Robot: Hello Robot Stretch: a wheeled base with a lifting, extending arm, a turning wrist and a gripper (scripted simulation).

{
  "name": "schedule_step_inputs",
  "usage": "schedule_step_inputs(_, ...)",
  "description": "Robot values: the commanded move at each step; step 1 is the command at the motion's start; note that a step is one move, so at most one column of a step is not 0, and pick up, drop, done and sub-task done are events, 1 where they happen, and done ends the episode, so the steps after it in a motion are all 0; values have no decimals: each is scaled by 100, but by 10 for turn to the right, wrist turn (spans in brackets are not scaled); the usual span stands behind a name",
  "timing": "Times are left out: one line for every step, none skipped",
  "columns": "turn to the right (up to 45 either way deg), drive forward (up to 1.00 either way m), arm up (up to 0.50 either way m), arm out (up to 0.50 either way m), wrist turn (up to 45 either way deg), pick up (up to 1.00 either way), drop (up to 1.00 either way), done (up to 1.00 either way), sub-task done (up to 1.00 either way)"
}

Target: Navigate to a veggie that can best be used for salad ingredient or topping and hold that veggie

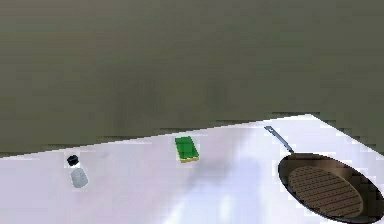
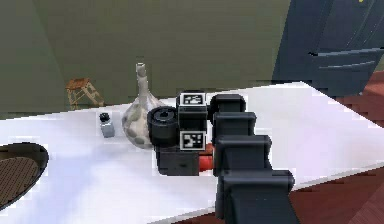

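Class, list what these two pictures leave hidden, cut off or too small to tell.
Arm side view: a red thing, mostly hidden under the arm; its kind is unclear.
Arm side view: whether the jaws hold anything; the vase stands behind them.
Forward view: the pan, cut off by the right and bottom edges.

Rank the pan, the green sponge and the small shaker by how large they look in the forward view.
1. grill pan, clearly largest.
2. green sponge and black-capped shaker look about alike, too close to rank.
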Motion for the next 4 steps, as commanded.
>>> schedule_step_inputs(0,0,0,0,150,0,0,0,0)
schedule_step_inputs(0,0,-12,0,0,0,0,0,0)
schedule_step_inputs(0,0,0,0,0,100,0,0,0)
schedule_step_inputs(0,0,10,0,0,0,0,0,0)
